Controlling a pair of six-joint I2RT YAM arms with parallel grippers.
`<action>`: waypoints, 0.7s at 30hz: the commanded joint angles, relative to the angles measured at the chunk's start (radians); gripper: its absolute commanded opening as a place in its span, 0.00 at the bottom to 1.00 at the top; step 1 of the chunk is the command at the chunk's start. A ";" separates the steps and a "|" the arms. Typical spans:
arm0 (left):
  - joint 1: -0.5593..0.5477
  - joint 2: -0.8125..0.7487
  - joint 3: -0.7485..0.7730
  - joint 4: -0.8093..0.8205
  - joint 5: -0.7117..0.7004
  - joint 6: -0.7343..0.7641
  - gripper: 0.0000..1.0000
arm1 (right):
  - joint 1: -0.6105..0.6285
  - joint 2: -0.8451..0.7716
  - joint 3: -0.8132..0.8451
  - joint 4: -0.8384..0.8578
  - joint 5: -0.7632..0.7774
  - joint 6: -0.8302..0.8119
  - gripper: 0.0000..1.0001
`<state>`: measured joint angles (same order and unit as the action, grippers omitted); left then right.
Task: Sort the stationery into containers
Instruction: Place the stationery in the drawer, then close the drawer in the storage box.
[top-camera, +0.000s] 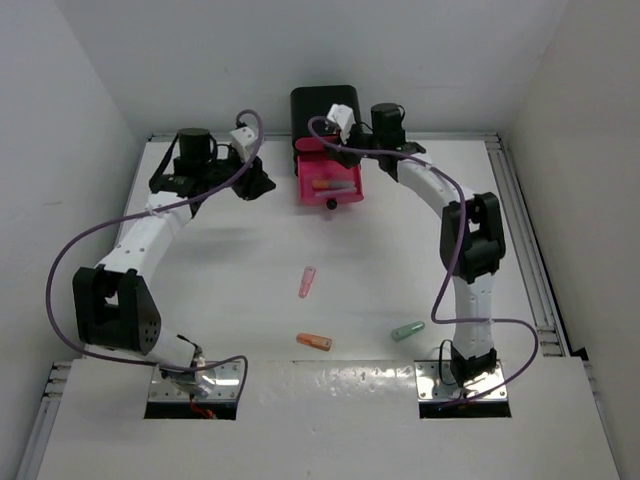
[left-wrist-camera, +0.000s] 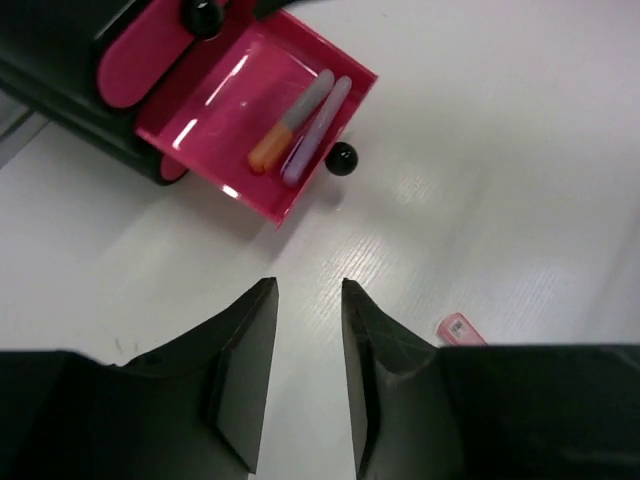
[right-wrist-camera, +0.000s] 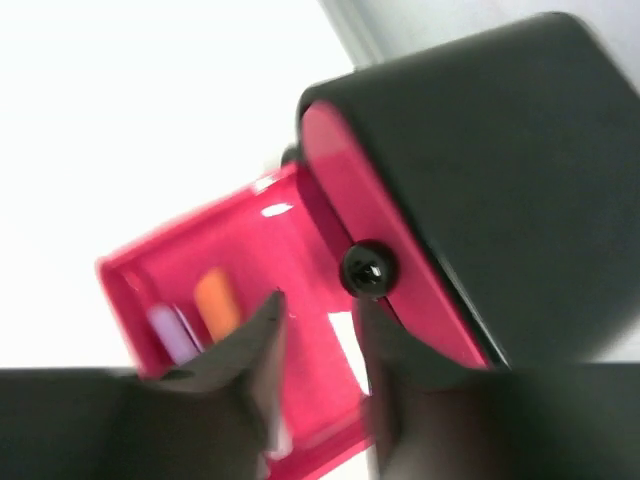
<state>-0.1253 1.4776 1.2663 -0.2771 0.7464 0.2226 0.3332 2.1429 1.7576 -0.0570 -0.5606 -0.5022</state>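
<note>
Left gripper (left-wrist-camera: 308, 290): jaws part open, gap empty, holding nothing. We see it over the bare table (top-camera: 200, 300), just left of the open drawer (left-wrist-camera: 210, 100), fingers pointed toward it, not touching it.

Pink stick (top-camera: 307, 281) lies loose mid-table. One end also shows at the edge of the left wrist view, beside the right-hand finger. Orange stick (top-camera: 314, 341) lies just nearer the arm bases, roughly crosswise.

Black box (top-camera: 325, 105) sits at the far edge, centre. Its lower drawer is the open one, pulled out toward the arms, knob (top-camera: 331, 204) at the front. Inside we count two sticks side by side, touching: an orange-tipped stick (left-wrist-camera: 290, 125) and a purple stick (left-wrist-camera: 318, 130). Upper drawer (left-wrist-camera: 140, 60) is shut.

Right gripper (right-wrist-camera: 320, 310): above the open drawer, close to the upper drawer's knob. That view is blurred, but we read the jaws as apart with nothing between them.

Green stick (top-camera: 407, 330) lies loose on the right, tilted, near the right arm's base.
</note>
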 joint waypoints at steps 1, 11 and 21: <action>-0.069 0.030 -0.021 0.035 -0.002 0.124 0.37 | -0.036 -0.182 0.002 0.128 0.017 0.363 0.29; -0.293 0.318 0.056 0.035 -0.088 0.317 0.00 | -0.241 -0.432 -0.320 -0.018 0.131 0.764 0.08; -0.326 0.503 0.142 0.243 -0.333 0.230 0.00 | -0.310 -0.569 -0.480 -0.067 0.191 0.758 0.08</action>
<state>-0.4393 1.9816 1.3663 -0.1616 0.5030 0.4744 0.0280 1.6516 1.2736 -0.1299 -0.3923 0.2417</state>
